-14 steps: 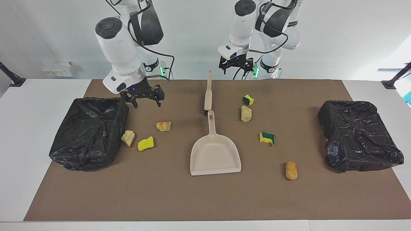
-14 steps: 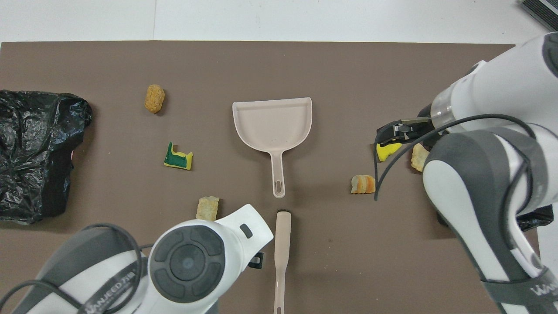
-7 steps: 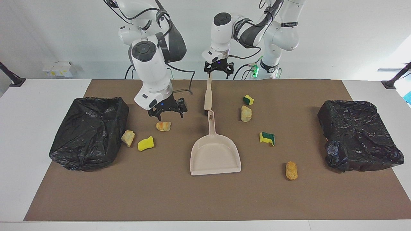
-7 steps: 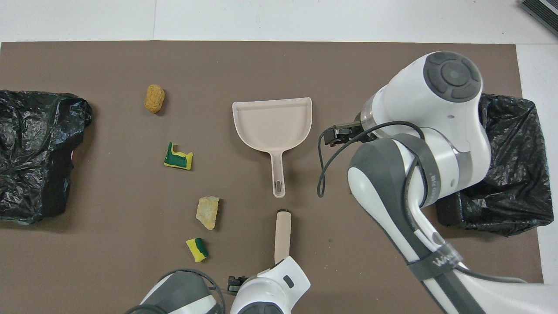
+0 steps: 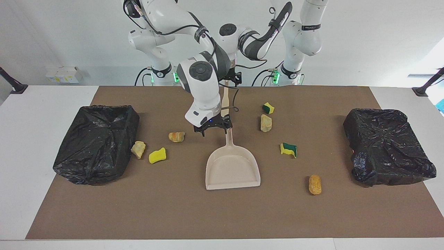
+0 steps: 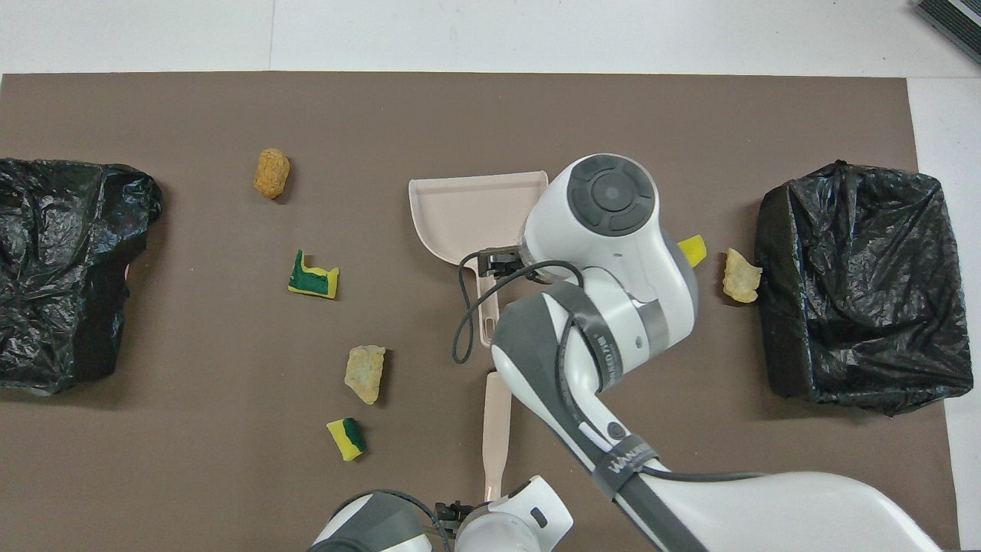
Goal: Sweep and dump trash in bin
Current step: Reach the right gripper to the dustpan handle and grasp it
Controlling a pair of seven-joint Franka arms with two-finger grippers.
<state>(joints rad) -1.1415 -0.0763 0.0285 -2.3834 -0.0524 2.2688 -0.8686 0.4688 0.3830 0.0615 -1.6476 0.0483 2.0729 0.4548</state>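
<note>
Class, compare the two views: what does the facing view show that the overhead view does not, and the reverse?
Facing only: the striped orange lump, hidden overhead by the right arm. Overhead only: a dark ribbed object off the mat. Both: dustpan, brush, two black bags, right gripper open over the dustpan's handle, left gripper at the brush's handle end.

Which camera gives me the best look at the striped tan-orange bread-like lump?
The facing view: the striped tan-orange bread-like lump lies uncovered between the beige plastic dustpan and a black bin bag. Overhead, the right arm hides it.
</note>
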